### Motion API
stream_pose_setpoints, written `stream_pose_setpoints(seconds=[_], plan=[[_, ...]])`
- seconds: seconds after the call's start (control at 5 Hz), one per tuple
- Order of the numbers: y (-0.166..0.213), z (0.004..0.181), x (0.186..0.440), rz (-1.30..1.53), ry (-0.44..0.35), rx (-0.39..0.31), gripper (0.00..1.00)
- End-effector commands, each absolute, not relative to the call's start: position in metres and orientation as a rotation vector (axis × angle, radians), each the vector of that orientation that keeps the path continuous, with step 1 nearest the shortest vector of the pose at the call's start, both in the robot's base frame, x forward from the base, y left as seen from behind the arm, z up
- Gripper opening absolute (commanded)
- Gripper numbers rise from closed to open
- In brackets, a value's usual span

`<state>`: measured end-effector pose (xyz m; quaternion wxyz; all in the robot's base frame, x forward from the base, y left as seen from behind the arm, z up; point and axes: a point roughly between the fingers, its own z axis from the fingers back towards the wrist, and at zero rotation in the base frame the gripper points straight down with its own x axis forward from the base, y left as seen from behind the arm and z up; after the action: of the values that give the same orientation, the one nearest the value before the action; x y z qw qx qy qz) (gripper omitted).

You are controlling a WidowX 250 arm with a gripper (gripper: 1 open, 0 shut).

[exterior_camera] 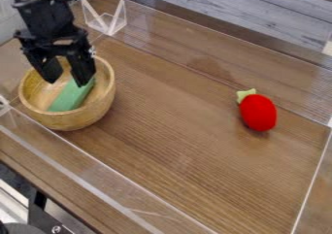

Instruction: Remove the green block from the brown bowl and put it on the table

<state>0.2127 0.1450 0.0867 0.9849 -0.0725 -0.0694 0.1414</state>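
The green block lies flat and slightly tilted inside the brown bowl at the left of the table. My black gripper hangs over the bowl's far side, pointing almost straight down, jaws open. Of its two fingers, the right one shows in front of the block's upper end and the left one is off to its left, clear of it. Whether the right one touches the block I cannot tell. The block's far end is partly hidden behind the fingers.
A red strawberry-shaped object with a small green top lies at the right of the table. Low clear acrylic walls edge the tabletop at the front, left and back. A pale plank wall runs behind.
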Motion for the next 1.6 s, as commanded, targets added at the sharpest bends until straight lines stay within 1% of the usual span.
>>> stream_pose_setpoints(seconds=[0.0,0.4,0.8,1.4], plan=[[0.157,0.083,0.220,0.300,-0.174,-0.110,1.00],[0.160,0.064,0.230,0.313,-0.167,-0.083,1.00],[0.159,0.055,0.239,0.322,-0.171,-0.060,1.00],[0.163,0.047,0.252,0.338,-0.180,-0.041,1.00]])
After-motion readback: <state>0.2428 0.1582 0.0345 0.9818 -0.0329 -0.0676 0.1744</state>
